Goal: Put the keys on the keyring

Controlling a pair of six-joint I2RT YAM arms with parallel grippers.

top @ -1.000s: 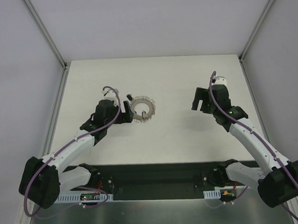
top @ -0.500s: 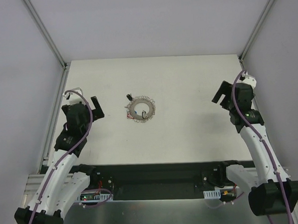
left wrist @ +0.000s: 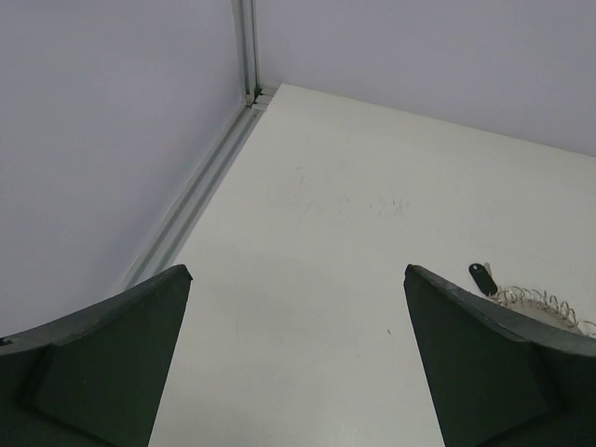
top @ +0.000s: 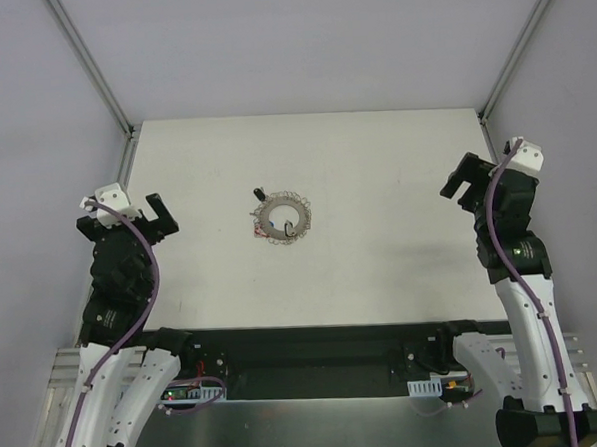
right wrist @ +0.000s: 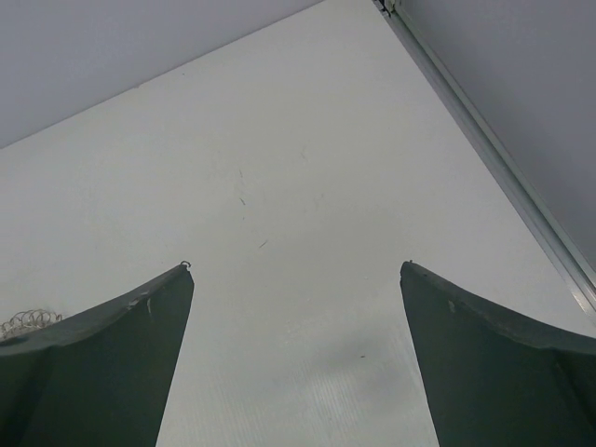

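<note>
The keyring (top: pixel 283 218), a flat grey ring with wiry loops and small coloured tags, lies on the white table left of centre. One black key (top: pixel 258 195) lies just off its upper left rim. A second key (top: pixel 291 228) sits at the ring's central hole. My left gripper (top: pixel 128 217) is open and empty near the left table edge, far from the ring. In the left wrist view (left wrist: pixel 296 270) the key (left wrist: pixel 480 277) and the ring's loops (left wrist: pixel 545 305) show at the right. My right gripper (top: pixel 481 179) is open and empty at the right edge, as the right wrist view (right wrist: pixel 296 267) also shows.
Metal frame rails (top: pixel 112 208) run along the table's left and right (top: pixel 500 153) edges, with grey walls behind. The ring's loops (right wrist: pixel 26 321) peek in at the left of the right wrist view.
Both arms have pulled back from the keyring area to the table's sides. The left gripper, which was right next to the ring, has drawn away to the left. The ring and keys stayed put.
</note>
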